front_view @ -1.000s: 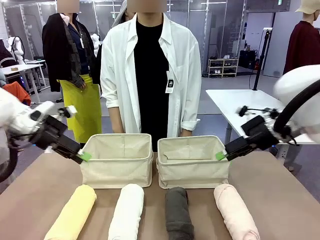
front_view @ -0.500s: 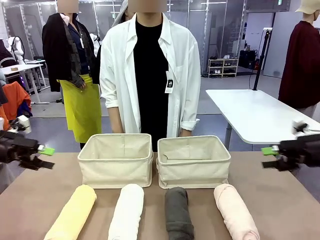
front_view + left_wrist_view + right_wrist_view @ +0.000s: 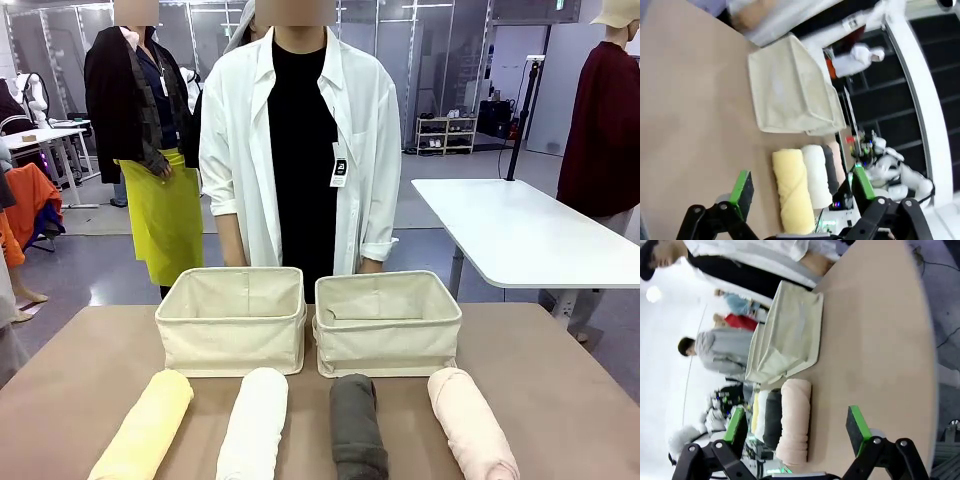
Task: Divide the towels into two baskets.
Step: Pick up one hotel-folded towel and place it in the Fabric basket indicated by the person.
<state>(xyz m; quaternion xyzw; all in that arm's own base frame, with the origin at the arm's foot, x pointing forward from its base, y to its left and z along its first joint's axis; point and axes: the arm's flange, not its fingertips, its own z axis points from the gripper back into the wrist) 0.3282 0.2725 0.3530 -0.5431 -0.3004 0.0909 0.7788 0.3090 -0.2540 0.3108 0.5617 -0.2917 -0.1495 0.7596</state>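
Note:
Four rolled towels lie in a row along the near edge of the table: pale yellow (image 3: pixel 145 430), white (image 3: pixel 253 422), dark grey (image 3: pixel 357 425), pale pink (image 3: pixel 472 425). Behind them stand two beige baskets side by side, left (image 3: pixel 232 345) and right (image 3: pixel 388 350), with nothing visible inside. In the left wrist view my left gripper (image 3: pixel 802 185) is open, off to the side of the yellow towel (image 3: pixel 792 192) and the basket (image 3: pixel 785 95). In the right wrist view my right gripper (image 3: pixel 796 425) is open too, off to the side of the pink towel (image 3: pixel 795 425) and the basket (image 3: pixel 790 335).
A person in a white shirt (image 3: pixel 300 140) stands close behind the baskets at the far side. The brown table (image 3: pixel 560 380) has bare room on both sides of the baskets. A white table (image 3: pixel 510 230) stands farther off at the right.
Both arms have drawn back from the baskets' outer corners, left arm leftwards and right arm rightwards, out of the front view. Towels and baskets have not moved.

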